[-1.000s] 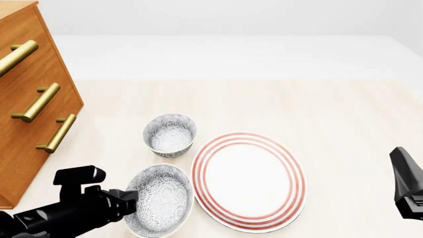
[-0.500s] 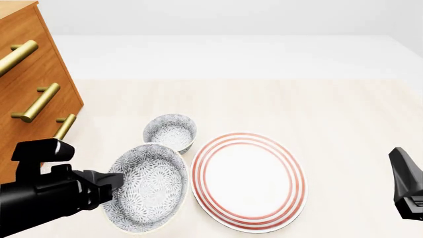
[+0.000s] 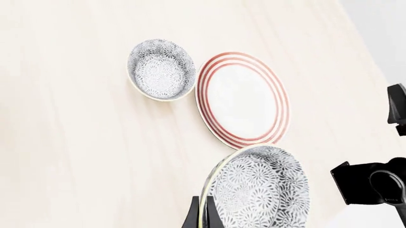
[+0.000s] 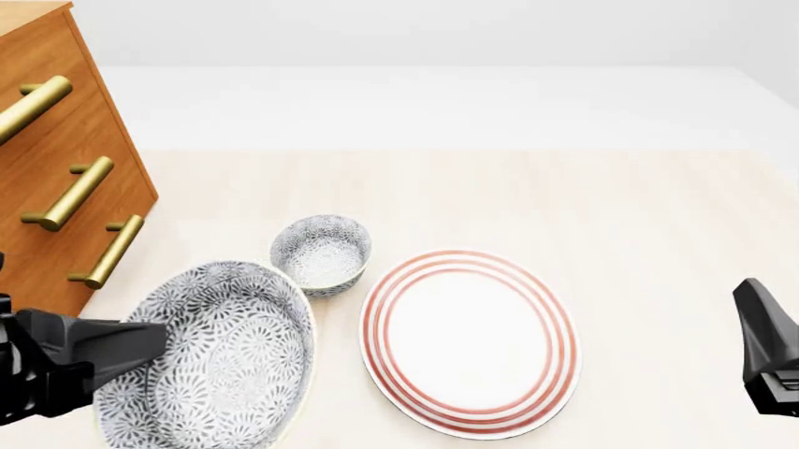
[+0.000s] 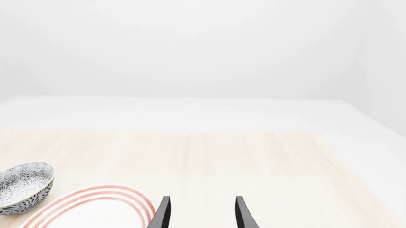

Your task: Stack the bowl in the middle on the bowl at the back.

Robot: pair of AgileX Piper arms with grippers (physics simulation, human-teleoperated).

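The bowl in the middle (image 4: 219,360), speckled grey-blue with a cream rim, hangs tilted above the table at the front left. My left gripper (image 4: 152,344) is shut on its rim; in the left wrist view the fingers (image 3: 194,217) pinch the edge of that bowl (image 3: 260,190). The bowl at the back (image 4: 322,253) stands upright on the table just beyond it, also seen in both wrist views (image 3: 161,70) (image 5: 22,187). My right gripper (image 5: 199,216) stays open and holds nothing at the right edge (image 4: 768,360).
A red-ringed white plate (image 4: 469,341) lies right of both bowls, close to the back bowl (image 3: 244,99). A wooden drawer cabinet (image 4: 63,159) with brass handles stands at the far left. The pale wooden table (image 4: 600,206) stretches back and right.
My left gripper has lifted the middle bowl off the table and drawn it left and toward the camera, tilting it. The back bowl, plate and right arm have not moved.
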